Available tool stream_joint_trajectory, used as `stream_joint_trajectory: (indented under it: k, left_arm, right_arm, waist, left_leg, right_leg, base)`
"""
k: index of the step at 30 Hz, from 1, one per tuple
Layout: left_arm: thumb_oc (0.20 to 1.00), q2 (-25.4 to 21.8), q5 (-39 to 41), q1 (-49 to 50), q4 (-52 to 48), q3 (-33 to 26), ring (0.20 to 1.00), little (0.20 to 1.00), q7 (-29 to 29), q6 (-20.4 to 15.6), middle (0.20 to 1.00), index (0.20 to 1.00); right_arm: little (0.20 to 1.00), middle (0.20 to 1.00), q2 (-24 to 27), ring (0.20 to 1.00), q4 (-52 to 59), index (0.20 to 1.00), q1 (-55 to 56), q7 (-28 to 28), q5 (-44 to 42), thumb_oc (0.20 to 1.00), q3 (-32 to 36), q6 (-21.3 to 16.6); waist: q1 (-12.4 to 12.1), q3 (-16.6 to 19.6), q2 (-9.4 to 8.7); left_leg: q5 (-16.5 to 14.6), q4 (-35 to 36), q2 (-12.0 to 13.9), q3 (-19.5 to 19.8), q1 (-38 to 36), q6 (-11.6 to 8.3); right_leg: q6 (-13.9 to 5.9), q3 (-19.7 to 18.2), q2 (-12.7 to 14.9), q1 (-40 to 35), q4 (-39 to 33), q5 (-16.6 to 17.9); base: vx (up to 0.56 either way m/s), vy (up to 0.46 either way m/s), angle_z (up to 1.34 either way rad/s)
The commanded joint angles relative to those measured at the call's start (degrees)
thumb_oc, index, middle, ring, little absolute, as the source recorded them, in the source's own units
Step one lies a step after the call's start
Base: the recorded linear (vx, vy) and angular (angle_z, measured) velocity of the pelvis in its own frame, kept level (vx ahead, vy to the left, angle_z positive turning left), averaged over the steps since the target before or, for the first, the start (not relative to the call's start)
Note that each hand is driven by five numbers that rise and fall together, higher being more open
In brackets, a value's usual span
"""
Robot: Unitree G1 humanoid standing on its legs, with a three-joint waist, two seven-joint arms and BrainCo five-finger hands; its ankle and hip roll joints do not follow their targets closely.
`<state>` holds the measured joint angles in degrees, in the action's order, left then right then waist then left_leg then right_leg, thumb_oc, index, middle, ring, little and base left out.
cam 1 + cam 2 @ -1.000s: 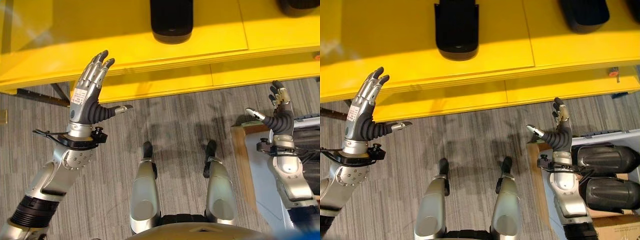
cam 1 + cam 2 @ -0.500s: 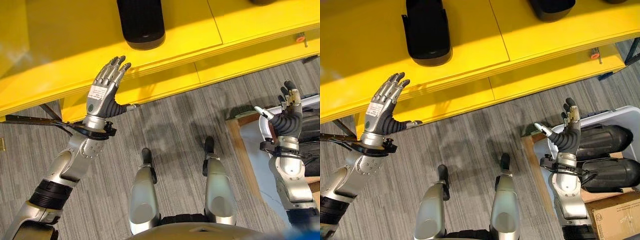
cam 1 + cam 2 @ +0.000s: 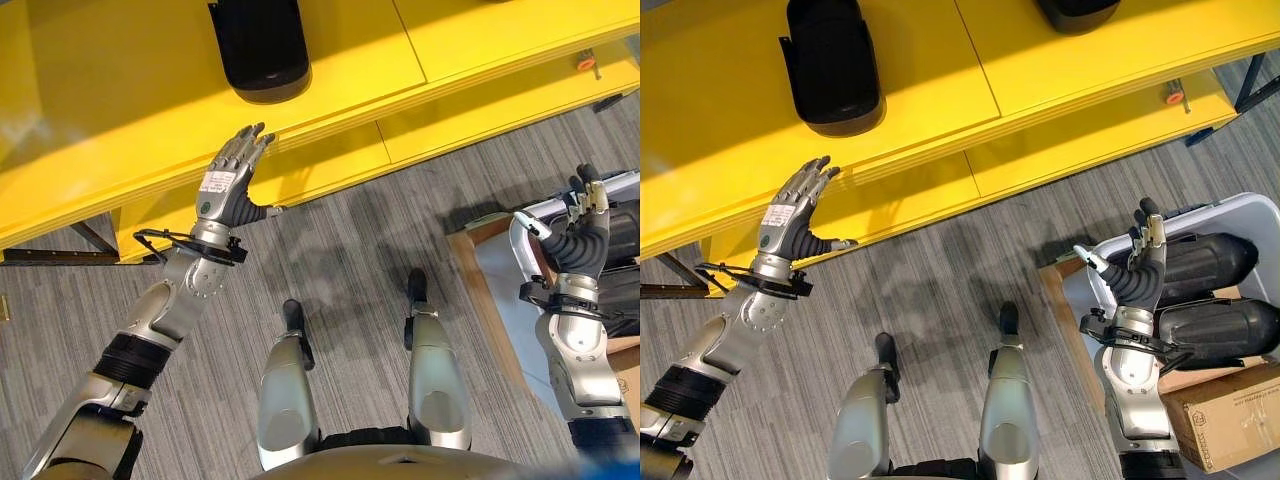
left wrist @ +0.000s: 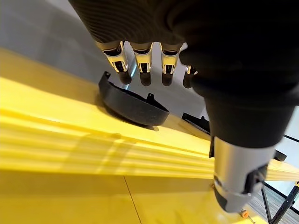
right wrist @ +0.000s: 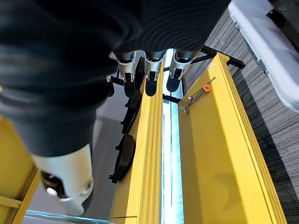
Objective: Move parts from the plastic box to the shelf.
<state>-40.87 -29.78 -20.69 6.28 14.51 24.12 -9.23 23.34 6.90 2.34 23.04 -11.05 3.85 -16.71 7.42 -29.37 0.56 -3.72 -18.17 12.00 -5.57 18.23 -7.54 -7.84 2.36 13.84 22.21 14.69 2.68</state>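
Two hands empty, fingers straight. Right hand (image 3: pixel 1143 262) nearer — parts (image 3: pixel 1200 265) just right of its palm and wrist in plastic box (image 3: pixel 1260 215), long axes running sideways away from palm. Left hand (image 3: pixel 228 185) at shelf (image 3: pixel 120 120) edge — placed part (image 3: pixel 258 45) beyond fingertips.

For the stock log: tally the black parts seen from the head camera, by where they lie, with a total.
On the shelf: 2 parts
In the box: 2 parts
Total: 4 parts
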Motion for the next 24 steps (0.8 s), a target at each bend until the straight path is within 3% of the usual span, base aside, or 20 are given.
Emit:
stream_joint_trajectory:
  k: [1, 13, 24]
  left_arm:
    - [1.000, -0.76, 1.40, 0.37, 1.14, -0.14, 1.000, 1.000, 1.45, -0.09, 1.000, 1.000]
    - [1.000, 0.59, 1.57, -10.77, 13.08, 7.19, 1.000, 1.000, 0.76, 1.92, 1.000, 1.000]
    - [1.000, 1.37, 1.87, -14.64, 21.61, 9.26, 1.000, 1.000, 0.69, 3.56, 1.000, 1.000]
  right_arm:
    - [1.000, 1.000, -0.96, 1.000, 3.34, 1.000, 1.15, 1.20, 1.51, 1.000, 2.00, -3.12]
    - [1.000, 1.000, -0.82, 1.000, 3.12, 1.000, 1.77, 0.79, 0.85, 1.000, 0.92, -3.23]
    - [1.000, 1.000, -0.58, 1.000, 2.95, 1.000, 2.83, 0.96, 0.91, 1.000, 0.73, -3.49]
  waist:
    - [0.38, 3.58, -2.00]
    - [2.11, 3.67, -2.21]
    - [2.68, 3.47, -2.56]
  left_leg:
    - [3.83, 0.81, 2.76, 2.15, 3.05, -0.44]
    - [3.15, -0.86, 3.08, 1.33, 4.20, -0.60]
    - [2.67, -2.24, 3.06, 1.44, 4.98, -0.63]
  right_leg:
    - [-0.88, 0.77, 1.81, -4.27, 6.44, -9.14]
    - [-0.94, -0.33, 1.73, -3.14, 6.96, -9.06]
    - [-0.81, -0.67, 1.75, -2.58, 8.33, -9.38]
  base:
    - [0.00, 0.000, 0.00]
    - [0.03, 0.012, -0.06]
    - [0.00, 0.001, -0.01]
